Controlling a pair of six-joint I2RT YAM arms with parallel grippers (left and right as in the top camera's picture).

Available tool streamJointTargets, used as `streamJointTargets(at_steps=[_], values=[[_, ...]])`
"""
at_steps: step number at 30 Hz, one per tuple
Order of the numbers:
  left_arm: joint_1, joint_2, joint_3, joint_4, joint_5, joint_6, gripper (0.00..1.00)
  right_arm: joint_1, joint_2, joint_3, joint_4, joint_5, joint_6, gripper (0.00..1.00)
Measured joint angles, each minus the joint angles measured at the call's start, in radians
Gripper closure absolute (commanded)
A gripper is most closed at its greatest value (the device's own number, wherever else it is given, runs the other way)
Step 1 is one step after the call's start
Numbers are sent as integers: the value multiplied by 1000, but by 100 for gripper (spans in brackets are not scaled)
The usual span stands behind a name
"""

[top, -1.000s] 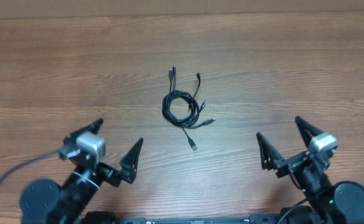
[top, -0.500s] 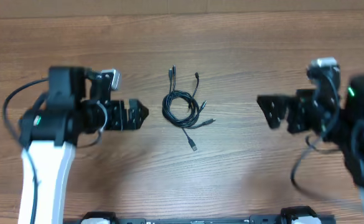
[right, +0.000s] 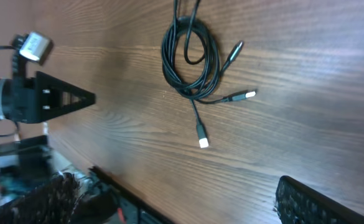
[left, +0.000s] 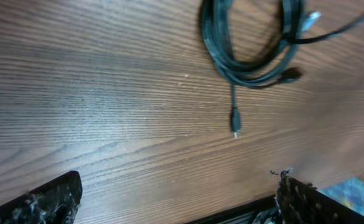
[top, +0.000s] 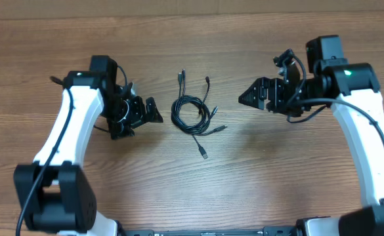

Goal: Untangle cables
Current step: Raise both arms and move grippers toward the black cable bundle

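Note:
The cables (top: 192, 111) are thin black cords coiled in one small tangle at the middle of the wooden table, with several metal-tipped plug ends sticking out above and below. My left gripper (top: 151, 113) is open and empty, just left of the coil. My right gripper (top: 252, 96) is open and empty, to the right of the coil. The left wrist view shows the coil's lower loop (left: 250, 50) and one plug end (left: 235, 121) ahead of the open fingers. The right wrist view shows the whole coil (right: 191, 62) and the left arm (right: 38, 99) beyond it.
The wooden table (top: 192, 190) runs the full width of the overhead view. Its front edge (right: 119, 186) shows in the right wrist view, with a dark base below it. A pale wall strip (top: 192, 6) lies along the back.
Both arms have lowered their grippers and swung in toward the coil, one on each side. The cables have not moved.

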Motion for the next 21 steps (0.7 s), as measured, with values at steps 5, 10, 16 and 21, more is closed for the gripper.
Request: streamJointTargets(at_steps=[5, 10, 16, 21], values=[[0, 106, 0, 43, 0, 0, 0, 0, 37, 0, 21, -16, 34, 14], [0, 203, 0, 105, 0, -8, 0, 0, 37, 0, 60, -27, 48, 96], [0, 253, 0, 105, 0, -29, 0, 0, 37, 0, 92, -31, 94, 96], [0, 254, 0, 105, 0, -30, 0, 5, 37, 0, 125, -31, 134, 42]])
